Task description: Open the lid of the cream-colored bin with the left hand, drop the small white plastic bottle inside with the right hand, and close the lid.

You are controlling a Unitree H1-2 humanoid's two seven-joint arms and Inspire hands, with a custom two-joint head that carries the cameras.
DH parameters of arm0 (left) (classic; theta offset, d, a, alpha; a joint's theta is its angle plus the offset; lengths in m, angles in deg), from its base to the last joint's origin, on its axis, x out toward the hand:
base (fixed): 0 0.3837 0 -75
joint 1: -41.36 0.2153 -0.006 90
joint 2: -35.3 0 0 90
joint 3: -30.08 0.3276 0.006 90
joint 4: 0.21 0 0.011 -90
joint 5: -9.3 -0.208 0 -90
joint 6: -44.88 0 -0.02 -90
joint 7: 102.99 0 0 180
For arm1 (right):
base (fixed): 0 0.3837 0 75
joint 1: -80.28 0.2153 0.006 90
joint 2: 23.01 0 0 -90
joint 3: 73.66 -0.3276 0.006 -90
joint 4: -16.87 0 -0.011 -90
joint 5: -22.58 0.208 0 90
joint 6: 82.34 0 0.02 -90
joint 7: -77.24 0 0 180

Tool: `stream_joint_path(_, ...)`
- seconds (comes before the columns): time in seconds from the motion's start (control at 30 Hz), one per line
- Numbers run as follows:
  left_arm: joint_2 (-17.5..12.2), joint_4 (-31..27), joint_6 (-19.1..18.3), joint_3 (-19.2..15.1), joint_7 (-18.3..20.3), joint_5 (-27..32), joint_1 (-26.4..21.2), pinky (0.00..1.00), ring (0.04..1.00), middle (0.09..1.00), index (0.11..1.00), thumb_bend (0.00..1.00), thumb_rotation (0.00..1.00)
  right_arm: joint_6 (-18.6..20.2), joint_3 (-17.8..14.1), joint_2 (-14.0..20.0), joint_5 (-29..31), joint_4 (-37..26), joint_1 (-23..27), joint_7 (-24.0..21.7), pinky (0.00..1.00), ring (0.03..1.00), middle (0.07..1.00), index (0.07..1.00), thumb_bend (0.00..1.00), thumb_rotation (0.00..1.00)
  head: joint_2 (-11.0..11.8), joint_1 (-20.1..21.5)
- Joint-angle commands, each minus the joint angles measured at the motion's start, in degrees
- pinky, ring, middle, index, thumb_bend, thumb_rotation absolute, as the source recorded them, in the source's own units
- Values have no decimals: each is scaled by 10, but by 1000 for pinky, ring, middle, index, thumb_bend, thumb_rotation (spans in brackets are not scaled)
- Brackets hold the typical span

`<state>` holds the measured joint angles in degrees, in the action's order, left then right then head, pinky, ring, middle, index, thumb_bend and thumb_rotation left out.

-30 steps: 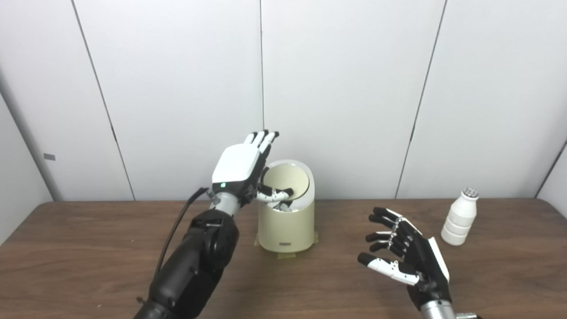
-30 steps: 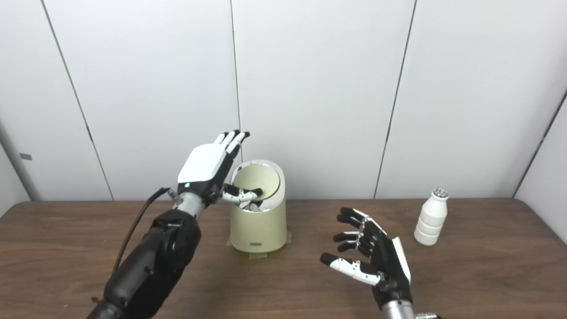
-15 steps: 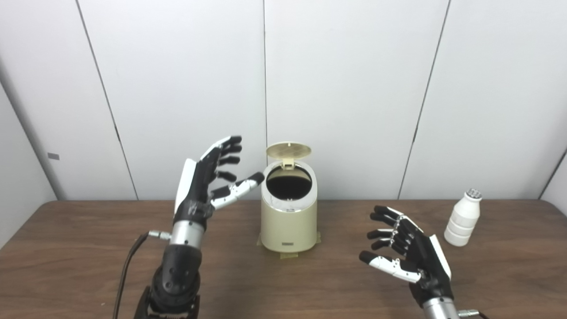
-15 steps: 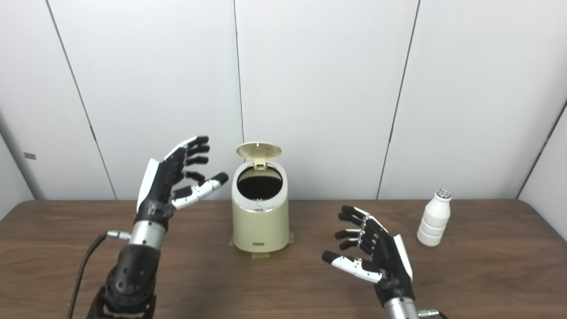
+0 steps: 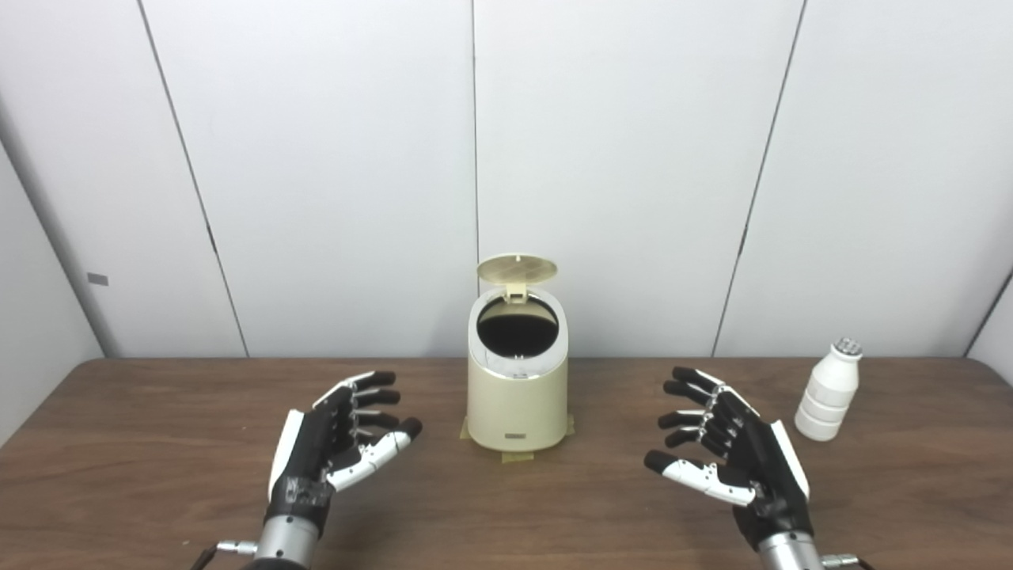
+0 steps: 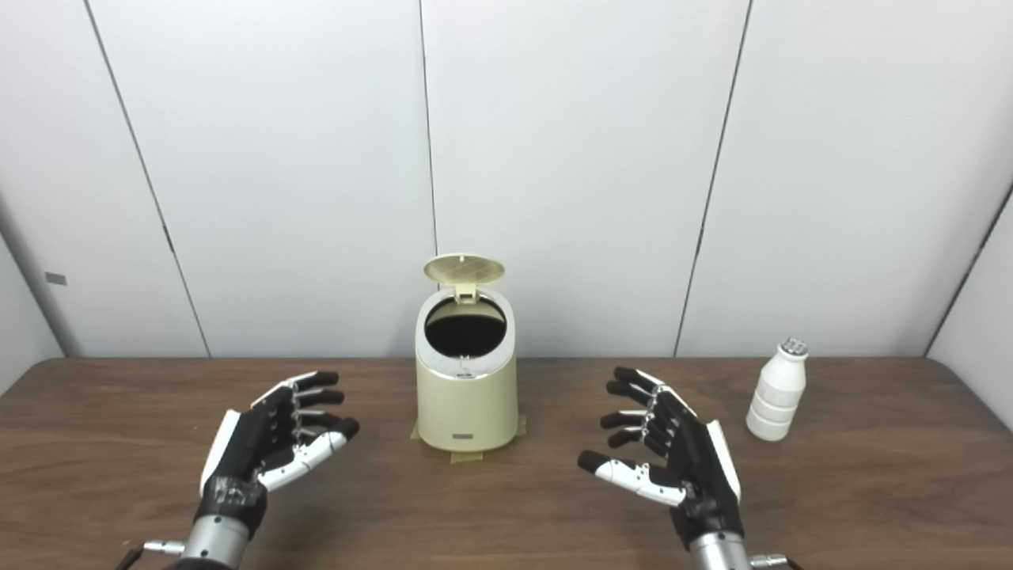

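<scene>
The cream-colored bin (image 5: pixel 516 396) stands at the middle of the table near the wall. Its round lid (image 5: pixel 517 269) is flipped up at the back, and the dark opening shows. A small white plastic bottle (image 5: pixel 827 391) stands upright at the far right of the table. My left hand (image 5: pixel 332 442) hovers low over the table, left of the bin and nearer to me, open and holding nothing. Over the table between bin and bottle, my right hand (image 5: pixel 732 459) is open too, palm turned inward, well short of the bottle.
The brown wooden table (image 5: pixel 142 443) runs the full width, backed by a white panelled wall. Tape patches (image 5: pixel 514 457) stick out under the bin's base.
The left hand pressed at the bin's top, the lid sprang up, and the hand then drew back and sank low at the left. The right hand barely moved. The camera shifted slightly.
</scene>
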<state>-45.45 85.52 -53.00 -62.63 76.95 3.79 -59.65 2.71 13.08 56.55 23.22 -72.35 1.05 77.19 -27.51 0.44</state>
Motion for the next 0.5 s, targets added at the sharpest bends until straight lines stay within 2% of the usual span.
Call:
stream_joint_path(0.0,-2,-1,29,2,-2,2,-25,447,590,686,746,718,185,-28,-1,5,3,-6,19,-4,465,578,743,760,770,193,2,4)
stream_joint_path(0.1,0,8,41,0,-1,10,-25,455,594,683,734,729,161,-41,-2,5,6,1,21,-4,469,574,739,757,764,182,5,9)
stream_joint_path(0.3,-9,21,58,-1,-1,9,-27,474,609,697,735,707,148,-51,-5,17,-2,14,53,-2,495,600,732,754,805,227,28,74)
stream_joint_path(0.4,-19,23,64,-10,4,21,-27,480,615,700,740,671,117,-51,6,53,-72,-3,92,2,525,604,747,762,800,230,38,111)
stream_joint_path(0.47,-26,25,69,-12,8,24,-26,478,617,703,749,652,121,-46,13,71,-114,-22,114,4,494,609,754,757,797,228,42,127)
